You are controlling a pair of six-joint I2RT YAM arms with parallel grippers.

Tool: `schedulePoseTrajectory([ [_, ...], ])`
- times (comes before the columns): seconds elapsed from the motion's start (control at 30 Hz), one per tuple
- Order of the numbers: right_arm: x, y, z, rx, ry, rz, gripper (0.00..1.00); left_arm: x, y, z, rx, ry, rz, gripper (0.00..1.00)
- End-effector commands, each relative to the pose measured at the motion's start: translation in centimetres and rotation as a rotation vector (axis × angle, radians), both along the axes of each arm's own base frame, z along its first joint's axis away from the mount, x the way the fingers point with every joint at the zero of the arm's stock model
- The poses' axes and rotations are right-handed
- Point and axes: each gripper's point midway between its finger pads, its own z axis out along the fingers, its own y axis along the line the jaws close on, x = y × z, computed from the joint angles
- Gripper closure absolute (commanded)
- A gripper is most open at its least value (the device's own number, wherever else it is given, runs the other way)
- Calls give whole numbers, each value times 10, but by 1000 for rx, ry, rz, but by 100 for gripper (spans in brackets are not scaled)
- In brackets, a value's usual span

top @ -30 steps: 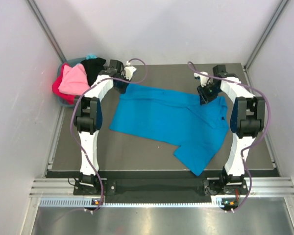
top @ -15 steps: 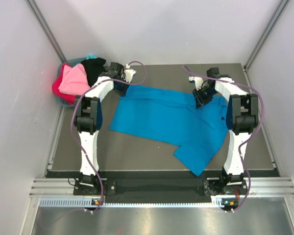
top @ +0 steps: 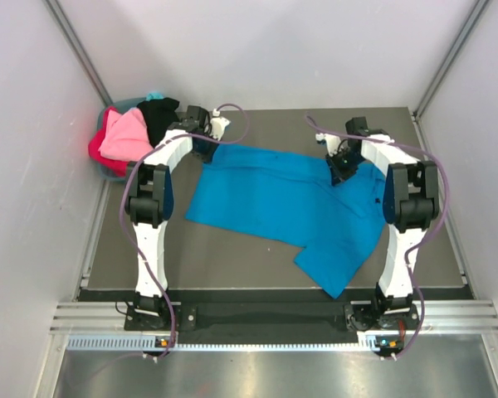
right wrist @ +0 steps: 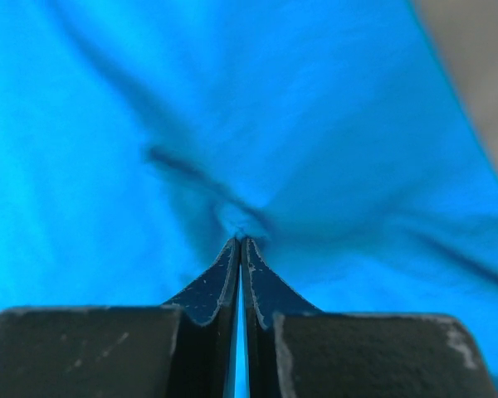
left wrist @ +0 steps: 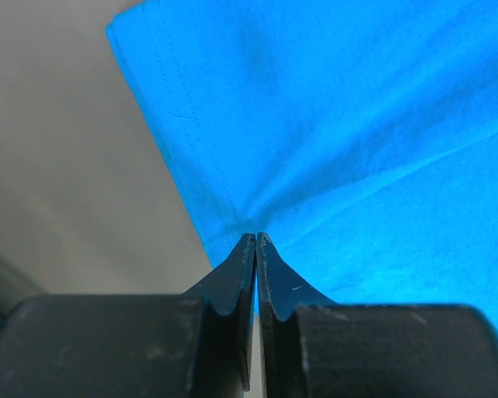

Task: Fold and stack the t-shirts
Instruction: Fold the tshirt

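On the desk (top: 232, 257), left tool (left wrist: 256, 240) and right tool (right wrist: 241, 242) clamp the limp, light blue shirt (top: 274, 195) near its far edge, likely a sound hold.

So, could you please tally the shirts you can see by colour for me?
Blue t-shirt: 1
Pink t-shirt: 1
Red t-shirt: 1
Black t-shirt: 1
Turquoise t-shirt: 1
Total: 5
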Motion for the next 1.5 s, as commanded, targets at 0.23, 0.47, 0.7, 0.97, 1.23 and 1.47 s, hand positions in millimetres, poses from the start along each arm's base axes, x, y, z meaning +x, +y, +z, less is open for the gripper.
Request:
schedulePoseTrajectory([
  [0.23,-82,70,62,13,-93,167,99,-3,2,20,-7,-58,-5,92],
  [0.47,-106,69,62,-56,-120,167,85,7,-1,28,-16,-91,-11,91],
  [0.7,-28,1,75,-57,-174,-81,78,21,1,28,9,-93,-13,85],
  [0.97,35,-90,73,-125,-221,-308,73,42,11,24,71,-109,24,70],
  [1.23,42,-132,62,-135,-200,-409,71,57,27,-6,127,-72,80,69],
  [1.47,44,-154,55,-127,-185,-469,71,60,33,-19,132,-56,100,69],
])
